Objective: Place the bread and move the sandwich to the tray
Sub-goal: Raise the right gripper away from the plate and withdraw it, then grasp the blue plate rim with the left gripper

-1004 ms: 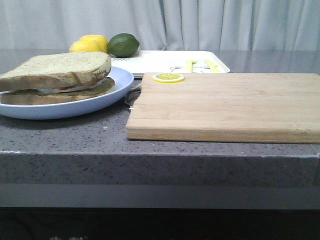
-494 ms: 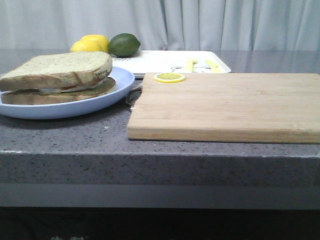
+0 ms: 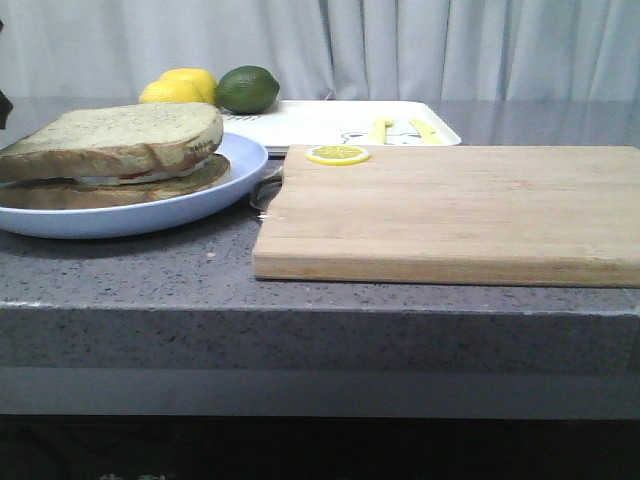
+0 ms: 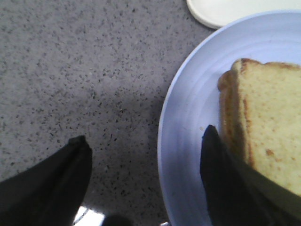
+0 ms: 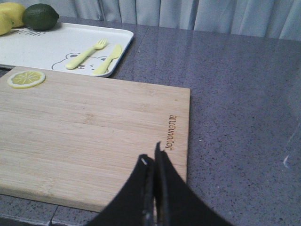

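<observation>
Straddling the plate [image 4: 188, 141] rim wide open, the left claw [image 4: 146, 160] should pinch the hard plate firmly by its rim.

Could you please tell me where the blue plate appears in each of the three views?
Front view: the plate sits at the left on the counter, holding the sandwich.
Left wrist view: it fills the right side, partly behind one finger of the open left gripper.
Right wrist view: not in it.
Shared landmark: the white tray, whose corner shows in the left wrist view and which also shows in the right wrist view.
</observation>
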